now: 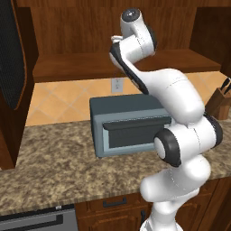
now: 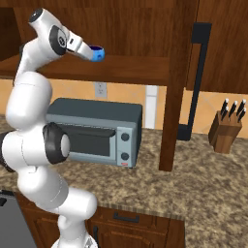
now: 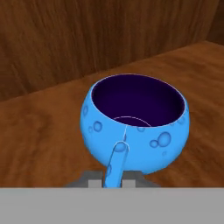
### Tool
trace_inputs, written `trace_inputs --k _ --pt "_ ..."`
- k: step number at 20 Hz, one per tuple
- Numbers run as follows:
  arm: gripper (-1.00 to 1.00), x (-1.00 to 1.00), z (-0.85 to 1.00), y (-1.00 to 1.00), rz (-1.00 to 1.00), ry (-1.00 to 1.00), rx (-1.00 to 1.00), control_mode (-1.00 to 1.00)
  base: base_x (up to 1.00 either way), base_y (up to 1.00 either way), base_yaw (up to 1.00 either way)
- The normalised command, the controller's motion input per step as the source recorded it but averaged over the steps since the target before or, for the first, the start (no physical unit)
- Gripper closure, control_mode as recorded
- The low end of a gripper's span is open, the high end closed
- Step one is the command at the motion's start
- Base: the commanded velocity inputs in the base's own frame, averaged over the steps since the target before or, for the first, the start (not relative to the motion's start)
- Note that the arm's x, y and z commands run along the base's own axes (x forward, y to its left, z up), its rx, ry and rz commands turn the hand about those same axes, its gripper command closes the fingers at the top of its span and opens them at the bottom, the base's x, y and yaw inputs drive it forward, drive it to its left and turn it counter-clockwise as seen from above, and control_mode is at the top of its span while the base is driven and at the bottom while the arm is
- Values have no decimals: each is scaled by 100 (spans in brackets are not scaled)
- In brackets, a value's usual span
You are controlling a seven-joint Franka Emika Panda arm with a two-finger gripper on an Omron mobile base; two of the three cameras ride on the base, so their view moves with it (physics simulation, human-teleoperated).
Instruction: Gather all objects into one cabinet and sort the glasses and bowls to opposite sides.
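Gripper (image 3: pixel 114 181) closed on the handle of the blue round vessel (image 3: pixel 135 127), jaws nearly together. Vessel upright, carried over the cabinet shelf (image 2: pixel 131 68); toaster oven (image 2: pixel 97 131) at 6 o'clock beneath.

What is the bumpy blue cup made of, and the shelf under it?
The blue cup looks like glazed ceramic or maybe plastic: smooth, bright, dotted with round dimples, dark purple inside. The shelf looks like polished reddish-brown wood, with streaky grain lines.

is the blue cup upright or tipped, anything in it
Upright and empty: the blue cup has its mouth facing up over the cabinet shelf, its dark inside bare.
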Motion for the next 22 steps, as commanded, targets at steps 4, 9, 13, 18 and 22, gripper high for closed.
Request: trace_inputs --k 4,9,13,18,22 --pt "100 -74 0 31 0 -10 0 -100 0 0 0" --pt "100 -89 10 7 3 1 5 -100 0 0 0" --pt "100 -100 7 0 15 4 2 -100 0 0 0" --pt "100 -100 4 0 24 9 0 -100 0 0 0" --pt "100 -100 0 -8 28 2 0 -100 0 0 0"
